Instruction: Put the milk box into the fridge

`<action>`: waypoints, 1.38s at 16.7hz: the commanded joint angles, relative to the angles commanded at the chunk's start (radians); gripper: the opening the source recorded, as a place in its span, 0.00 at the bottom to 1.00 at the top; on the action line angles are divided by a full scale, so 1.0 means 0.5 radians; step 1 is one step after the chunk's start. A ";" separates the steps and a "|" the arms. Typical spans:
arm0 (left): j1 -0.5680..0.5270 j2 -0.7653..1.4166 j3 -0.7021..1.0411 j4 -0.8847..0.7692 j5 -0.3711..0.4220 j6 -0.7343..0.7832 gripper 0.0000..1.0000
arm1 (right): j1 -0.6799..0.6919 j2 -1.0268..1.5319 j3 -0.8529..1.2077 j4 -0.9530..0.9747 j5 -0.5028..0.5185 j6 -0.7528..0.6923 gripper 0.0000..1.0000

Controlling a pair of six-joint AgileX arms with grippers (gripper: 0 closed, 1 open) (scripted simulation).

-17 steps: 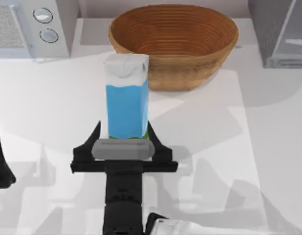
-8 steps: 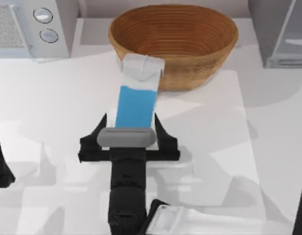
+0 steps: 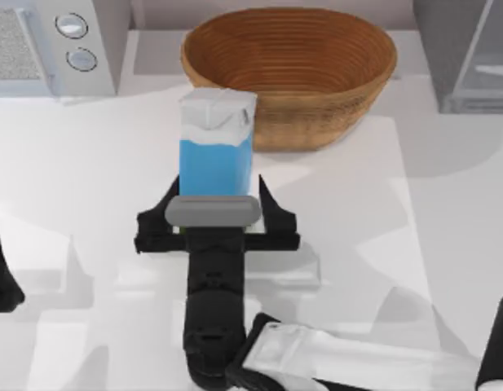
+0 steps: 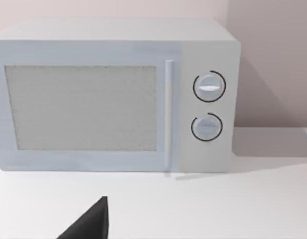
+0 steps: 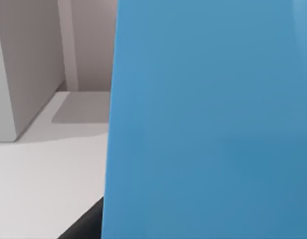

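Roughly, end of the approach: carton between the fingers but not yet gripped, transfer to the fridge not done.

- Left arm (image 3: 0, 281) sits parked at the table's left edge. Left gripper (image 4: 91, 224) faces the microwave (image 3: 51, 45) in the back-left corner. Spread or closed: cannot tell.
- Milk box (image 3: 216, 151) stands upright at table centre, just in front of the basket (image 3: 289, 65), not in it. I cannot tell whether its base is on the table or just off it.
- Right gripper (image 3: 216, 213) reaches in from the near side. Its fingers (image 3: 269, 213) are open either side of the carton low down, so it does not hold the carton yet. The right wrist view has the blue wall right up against the camera, which shows only that the carton is close.
- Fridge (image 3: 463, 57) is in the back-right corner, well apart from the carton. The pale panel on it looks angled, but open or closed I cannot tell.
- Done: reach to the carton. Left: grasp, lift clear, carry right and back past the basket, place inside, release.
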 joint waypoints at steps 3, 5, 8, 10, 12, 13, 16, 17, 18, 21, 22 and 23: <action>0.000 0.000 0.000 0.000 0.000 0.000 1.00 | 0.000 0.000 0.000 0.000 0.000 0.000 0.85; 0.000 0.000 0.000 0.000 0.000 0.000 1.00 | 0.000 0.000 0.000 0.000 0.000 0.000 0.70; 0.000 0.000 0.000 0.000 0.000 0.000 1.00 | 0.000 0.000 0.000 0.000 0.000 0.000 0.47; 0.000 0.000 0.000 0.000 0.000 0.000 1.00 | 0.000 0.000 0.000 0.000 0.000 0.000 0.32; 0.000 0.000 0.000 0.000 0.000 0.000 1.00 | 0.000 0.000 0.000 0.000 0.000 0.000 0.17; 0.000 0.000 0.000 0.000 0.000 0.000 1.00 | 0.000 0.000 0.000 0.000 0.000 0.000 0.10; 0.000 0.000 0.000 0.000 0.000 0.000 1.00 | 0.000 0.000 0.000 0.000 0.000 0.000 0.00; 0.000 0.000 0.000 0.000 0.000 0.000 1.00 | 0.000 0.000 0.000 0.000 0.000 0.000 0.00; 0.000 0.000 0.000 0.000 0.000 0.000 1.00 | 0.000 0.000 0.000 0.000 0.000 0.000 0.00; 0.000 0.000 0.000 0.000 0.000 0.000 1.00 | 0.000 0.000 0.000 0.000 0.000 0.000 0.00; 0.000 0.000 0.000 0.000 0.000 0.000 1.00 | 0.000 0.000 0.000 0.000 0.000 0.000 0.00; 0.000 0.000 0.000 0.000 0.000 0.000 1.00 | 0.006 0.003 0.000 0.001 0.000 0.003 0.00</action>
